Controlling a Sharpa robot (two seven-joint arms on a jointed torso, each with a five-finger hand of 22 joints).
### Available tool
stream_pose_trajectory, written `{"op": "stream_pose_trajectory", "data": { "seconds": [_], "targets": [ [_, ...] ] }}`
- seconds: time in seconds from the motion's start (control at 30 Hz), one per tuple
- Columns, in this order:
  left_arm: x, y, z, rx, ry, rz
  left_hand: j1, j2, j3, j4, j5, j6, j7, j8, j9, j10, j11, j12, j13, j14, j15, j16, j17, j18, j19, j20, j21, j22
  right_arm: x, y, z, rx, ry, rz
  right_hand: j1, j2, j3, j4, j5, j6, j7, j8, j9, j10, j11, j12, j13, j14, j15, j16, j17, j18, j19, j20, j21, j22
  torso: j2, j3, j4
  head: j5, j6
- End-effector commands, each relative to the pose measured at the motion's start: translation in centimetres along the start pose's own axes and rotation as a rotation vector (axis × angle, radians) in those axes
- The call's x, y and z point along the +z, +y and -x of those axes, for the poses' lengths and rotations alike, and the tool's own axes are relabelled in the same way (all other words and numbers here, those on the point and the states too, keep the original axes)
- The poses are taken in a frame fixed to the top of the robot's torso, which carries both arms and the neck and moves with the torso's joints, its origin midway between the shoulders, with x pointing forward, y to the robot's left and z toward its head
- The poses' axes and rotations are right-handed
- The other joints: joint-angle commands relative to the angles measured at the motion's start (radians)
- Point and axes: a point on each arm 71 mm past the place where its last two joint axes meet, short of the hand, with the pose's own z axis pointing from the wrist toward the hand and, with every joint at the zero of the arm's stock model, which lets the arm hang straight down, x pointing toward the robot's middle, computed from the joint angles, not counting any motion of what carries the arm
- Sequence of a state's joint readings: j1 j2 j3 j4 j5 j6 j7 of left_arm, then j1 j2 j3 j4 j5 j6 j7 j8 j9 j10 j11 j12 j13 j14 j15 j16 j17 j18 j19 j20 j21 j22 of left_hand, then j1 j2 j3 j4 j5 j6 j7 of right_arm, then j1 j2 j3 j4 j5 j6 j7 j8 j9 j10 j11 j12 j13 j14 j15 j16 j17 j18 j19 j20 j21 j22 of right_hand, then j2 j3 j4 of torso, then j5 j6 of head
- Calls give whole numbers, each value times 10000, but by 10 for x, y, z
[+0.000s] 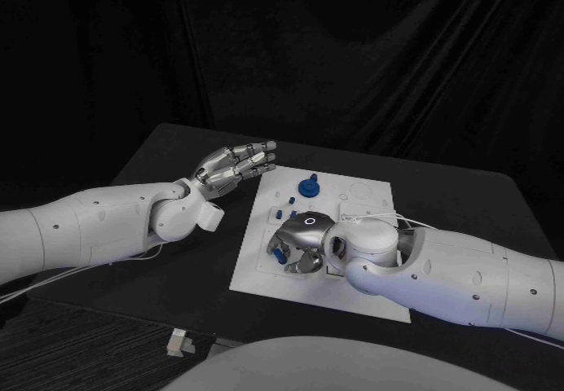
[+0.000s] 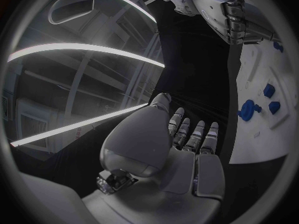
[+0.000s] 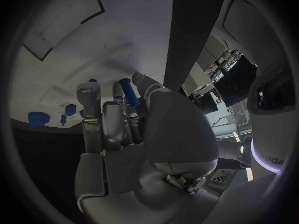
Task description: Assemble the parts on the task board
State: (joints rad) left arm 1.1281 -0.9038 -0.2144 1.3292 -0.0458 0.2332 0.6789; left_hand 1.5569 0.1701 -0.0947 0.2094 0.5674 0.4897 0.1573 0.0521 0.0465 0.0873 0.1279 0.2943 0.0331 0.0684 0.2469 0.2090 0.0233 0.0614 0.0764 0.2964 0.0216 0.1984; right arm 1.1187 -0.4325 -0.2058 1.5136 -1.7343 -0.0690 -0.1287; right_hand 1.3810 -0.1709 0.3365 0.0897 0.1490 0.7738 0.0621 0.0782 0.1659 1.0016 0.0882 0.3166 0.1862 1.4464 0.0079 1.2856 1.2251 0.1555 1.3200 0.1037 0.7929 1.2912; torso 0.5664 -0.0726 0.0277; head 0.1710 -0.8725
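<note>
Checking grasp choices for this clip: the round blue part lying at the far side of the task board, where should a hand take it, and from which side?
Best guess: take the round blue part by its rim, coming from above with fingers on either side. It lies flat on the task board, apart from its neighbours, with clear space over it. The left hand, open beside the board, looks nearest.

A black table [image 1: 165, 269] spreads across the scene under the work area, its dark top reaching out to angled far corners. Behind it hangs a black curtain [image 1: 353, 65], falling in soft folds across the whole backdrop. Down below the near edge of the table sits a small pale block-like object [image 1: 178, 343]; what it is cannot be told. Thin pale cables [image 1: 35, 285] trail across the table's near left side. In the left wrist view the table [image 2: 187, 79] runs as a dark band.
</note>
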Motion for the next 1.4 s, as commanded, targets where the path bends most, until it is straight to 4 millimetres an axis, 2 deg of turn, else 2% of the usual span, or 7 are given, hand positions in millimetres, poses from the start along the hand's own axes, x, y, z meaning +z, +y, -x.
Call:
{"op": "stream_pose_trajectory", "data": {
  "seconds": [0.03, 0.33, 0.73, 0.8, 1.13, 1.3, 1.4],
  "targets": [
    [0, -2, -2, -123, 115, -339, 132, -62, 248, -80, 182, 23, -6, 87, 41, -50, 79, 161, 85, 19, 72, 101, 113, 40, 67, -10, 83, -52, -1, -1, -2, -45, 194, -164, -94, 15, -707, 59, -225, -302, -122, -84, -171, -303, 27, -12, 189, 51, 23, -51, -104, -192, -62, 78, -216, 919, -2, -2, 1, 8, -1],
    [0, -1, -1, -118, 105, -291, 126, -59, 255, -76, 177, 10, -7, 84, 39, -55, 78, 156, 84, 22, 85, 106, 113, 41, 64, -10, 81, -62, -2, -2, -1, 4, -71, -160, 74, 65, -1356, 492, -427, -387, -144, 3, -306, -432, 20, 317, 417, 3, 32, -19, -138, -172, -67, 104, -364, 914, -1, -1, 1, 3, -1],
    [-1, -1, 0, -112, 88, -232, 118, -59, 259, -72, 169, 16, -6, 84, 40, -58, 77, 157, 84, 24, 98, 111, 114, 42, 62, -10, 80, -67, -10, -8, 4, 144, -920, -253, 184, 75, -1491, 640, -391, -366, -101, 44, -349, -476, 17, 471, 516, 5, 34, 10, -136, -166, -56, 107, -412, 917, -1, -1, 2, 20, -1],
    [-1, -1, 0, -109, 82, -222, 118, -59, 259, -72, 169, 16, -6, 84, 40, -58, 77, 157, 84, 24, 98, 111, 114, 42, 62, -10, 80, -67, -13, -9, 7, 166, -1208, -213, 334, -26, -1660, 889, -369, -1003, -277, -94, -527, -647, 39, 564, 590, -23, 52, -3, -182, -158, -71, 115, -506, 909, -1, 1, 3, 11, -1],
    [-1, -1, 0, -102, 72, -224, 108, -61, 265, -67, 165, 39, -5, 88, 43, -58, 78, 167, 85, 30, 111, 126, 116, 43, 64, -10, 80, -63, -38, -12, 37, 189, -3235, 228, 720, -318, -2049, 2011, -467, -2005, -434, -158, -871, -1302, 131, 936, 778, -93, 133, 29, -258, -141, -114, 193, -703, 898, -6, 0, 1, -39, -1],
    [-2, -1, 0, -94, 51, -236, 104, -65, 267, -67, 164, 47, -4, 89, 44, -60, 78, 161, 85, 33, 115, 134, 117, 43, 79, -11, 85, -31, -69, -26, 66, 1389, -4483, 221, 674, -11, -1873, 1994, -251, -1420, -294, 40, -835, -1044, 30, 1391, 949, -98, 59, 42, -284, -135, -82, 146, -687, 909, -8, 3, -4, -37, -1],
    [-3, -1, 0, -98, 40, -234, 104, -65, 267, -67, 164, 47, -4, 89, 44, -60, 78, 161, 85, 33, 115, 134, 117, 43, 79, -11, 85, -31, -91, -40, 82, 2178, -5025, -112, 639, 249, -1746, 1925, -102, -540, -71, 343, -750, -236, -319, 2612, 1567, -348, -209, -333, -734, -42, -314, -45, -1258, 788, -3, 3, -3, -23, -1]
  ]
}}
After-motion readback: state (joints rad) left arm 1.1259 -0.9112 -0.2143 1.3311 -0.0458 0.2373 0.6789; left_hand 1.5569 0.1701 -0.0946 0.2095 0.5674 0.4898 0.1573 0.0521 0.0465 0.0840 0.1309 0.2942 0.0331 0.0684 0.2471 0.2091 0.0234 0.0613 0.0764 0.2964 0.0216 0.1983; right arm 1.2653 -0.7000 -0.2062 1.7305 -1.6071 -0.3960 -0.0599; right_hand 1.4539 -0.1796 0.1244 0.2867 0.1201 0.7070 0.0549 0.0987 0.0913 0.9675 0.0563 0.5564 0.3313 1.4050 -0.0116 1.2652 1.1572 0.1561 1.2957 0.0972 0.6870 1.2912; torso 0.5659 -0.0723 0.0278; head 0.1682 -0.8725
